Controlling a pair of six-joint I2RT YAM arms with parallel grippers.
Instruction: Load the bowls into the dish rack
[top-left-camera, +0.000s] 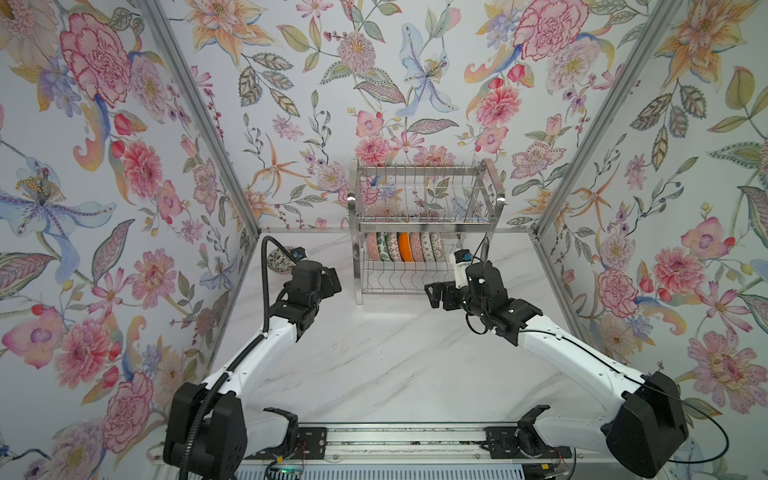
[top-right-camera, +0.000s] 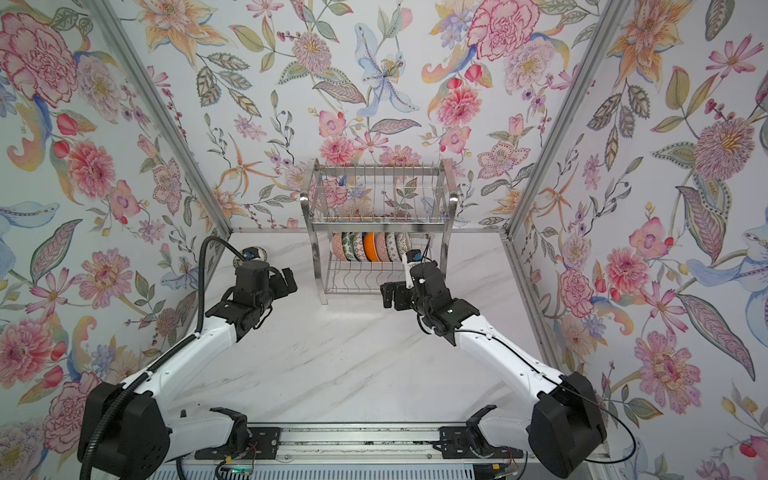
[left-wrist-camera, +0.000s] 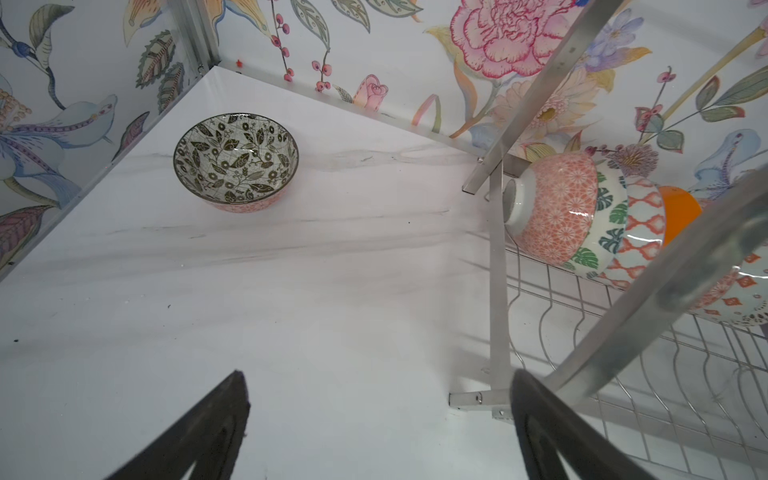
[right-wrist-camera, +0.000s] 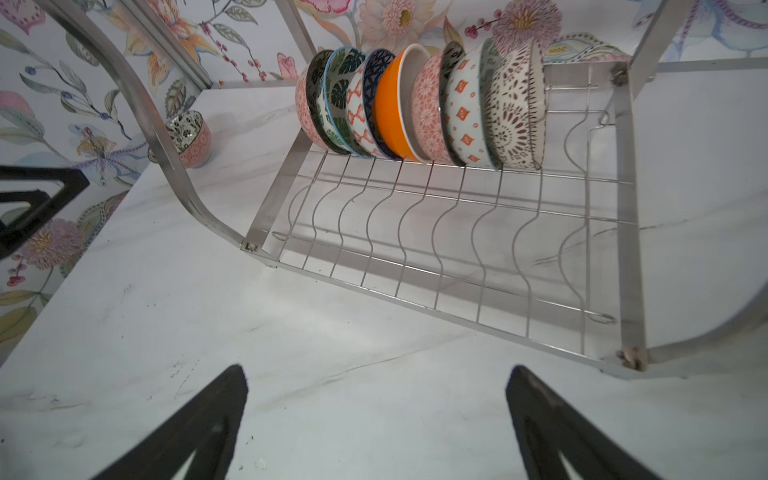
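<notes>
The steel dish rack (top-left-camera: 419, 227) (top-right-camera: 374, 227) stands at the back of the marble table. Several patterned bowls (top-left-camera: 405, 247) (top-right-camera: 370, 247) (right-wrist-camera: 415, 104) (left-wrist-camera: 557, 208) stand on edge in a row at the back of its lower tier. One bowl (left-wrist-camera: 236, 160) (right-wrist-camera: 189, 137) (top-left-camera: 277, 259), leaf-patterned inside and pink outside, sits upright on the table near the far left corner. My left gripper (top-left-camera: 331, 279) (top-right-camera: 287, 279) (left-wrist-camera: 376, 374) hovers open and empty just left of the rack's front left foot. My right gripper (top-left-camera: 432, 293) (top-right-camera: 388, 293) (right-wrist-camera: 376, 370) is open and empty in front of the rack.
Flowered walls with metal corner posts (top-left-camera: 199, 116) close in the table on three sides. The rack's curved side frames (right-wrist-camera: 137, 104) (left-wrist-camera: 623, 316) stand close to both grippers. The front of the rack's lower tier (right-wrist-camera: 457, 249) holds only wavy wire dividers.
</notes>
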